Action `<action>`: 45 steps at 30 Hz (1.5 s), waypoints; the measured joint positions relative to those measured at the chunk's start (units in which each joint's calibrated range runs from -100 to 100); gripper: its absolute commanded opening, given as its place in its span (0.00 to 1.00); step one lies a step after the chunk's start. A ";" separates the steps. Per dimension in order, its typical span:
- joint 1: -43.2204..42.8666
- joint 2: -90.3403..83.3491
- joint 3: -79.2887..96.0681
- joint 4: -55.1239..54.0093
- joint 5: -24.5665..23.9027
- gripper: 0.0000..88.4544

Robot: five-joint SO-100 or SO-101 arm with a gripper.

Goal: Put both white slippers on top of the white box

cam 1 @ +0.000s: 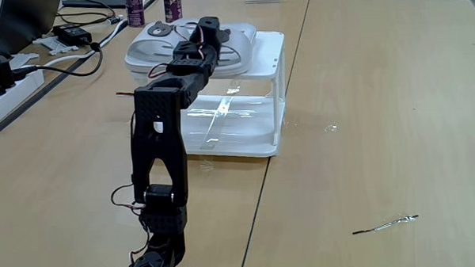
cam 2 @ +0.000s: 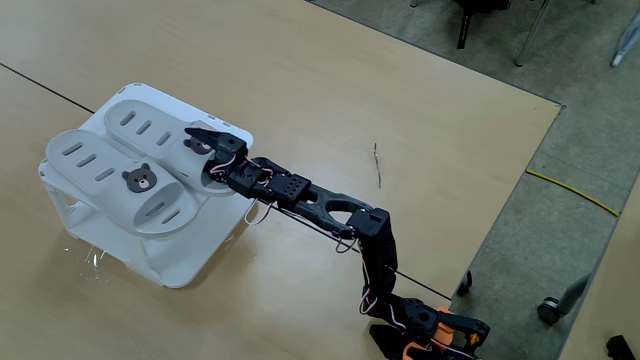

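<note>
Both white slippers lie side by side on the flat top of the white box (cam 2: 195,255), a two-tier open rack (cam 1: 262,57). The nearer slipper (cam 2: 110,175) shows its bear-face badge. The other slipper (cam 2: 145,125) lies beside it, and my gripper (cam 2: 200,148) sits over its strap with one finger on each side. From behind the arm, the slippers (cam 1: 143,49) appear partly hidden by my gripper (cam 1: 206,31). The gap between the jaws is too unclear to tell whether they still clamp the strap.
A power strip (cam 1: 6,78), black cables and an adapter (cam 1: 71,32) lie at the left in a fixed view, with purple bottles (cam 1: 136,9) behind the rack. A thin wire (cam 1: 387,223) lies on the table to the right. The table edge (cam 2: 520,200) drops to the floor.
</note>
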 measured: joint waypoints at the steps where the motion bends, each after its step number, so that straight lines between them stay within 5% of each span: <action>1: 0.00 -0.74 1.08 0.00 0.00 0.36; 27: 0.15 -48.33 48.70 0.00 0.00 0.35; 29: 0.22 -52.87 52.38 0.00 0.00 0.26; 32: 0.22 -58.31 54.27 0.00 0.00 0.00; 37: 0.22 -63.92 54.27 -0.09 0.00 0.01; 45: 0.22 -66.56 56.87 -39.23 0.00 0.01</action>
